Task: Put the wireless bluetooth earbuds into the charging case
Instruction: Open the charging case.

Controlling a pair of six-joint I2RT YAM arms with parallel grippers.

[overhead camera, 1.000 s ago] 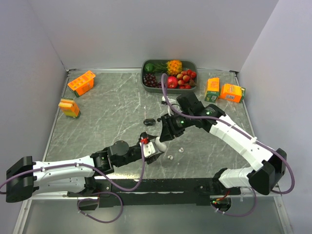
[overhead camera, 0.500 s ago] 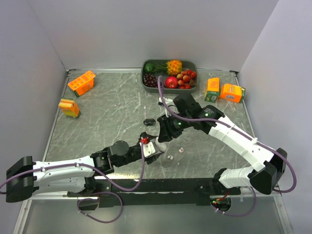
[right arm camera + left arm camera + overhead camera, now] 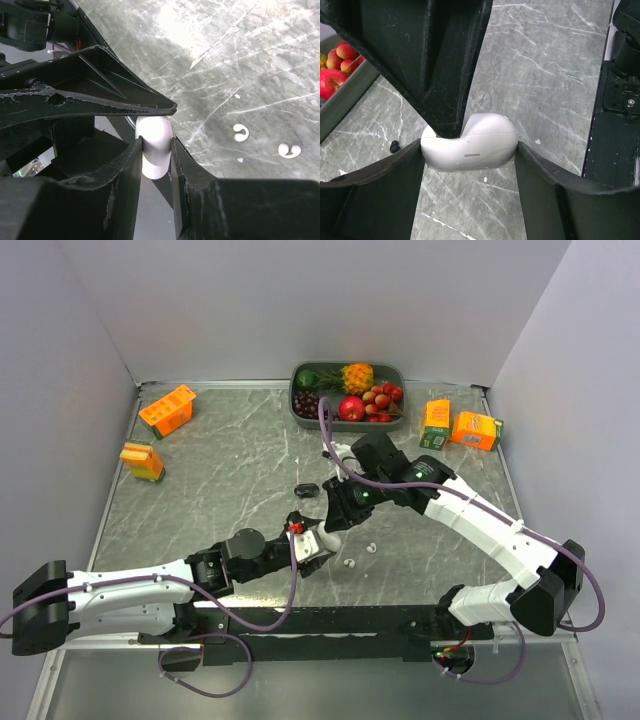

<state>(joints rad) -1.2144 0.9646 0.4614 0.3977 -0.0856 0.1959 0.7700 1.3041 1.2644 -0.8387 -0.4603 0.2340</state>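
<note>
The left gripper (image 3: pixel 469 152) was clamped on the ends of the glossy white pill-shaped case (image 3: pixel 470 140). The right gripper (image 3: pixel 157 150) pinched the same case's rounded top between matte black fingers. Two tiny curled white earbuds (image 3: pixel 241 132) lay on the grey marbled table (image 3: pixel 250 60), near the case but not touching it.

no legible text, print on orange cartons (image 3: pixel 166 410) too small
</note>
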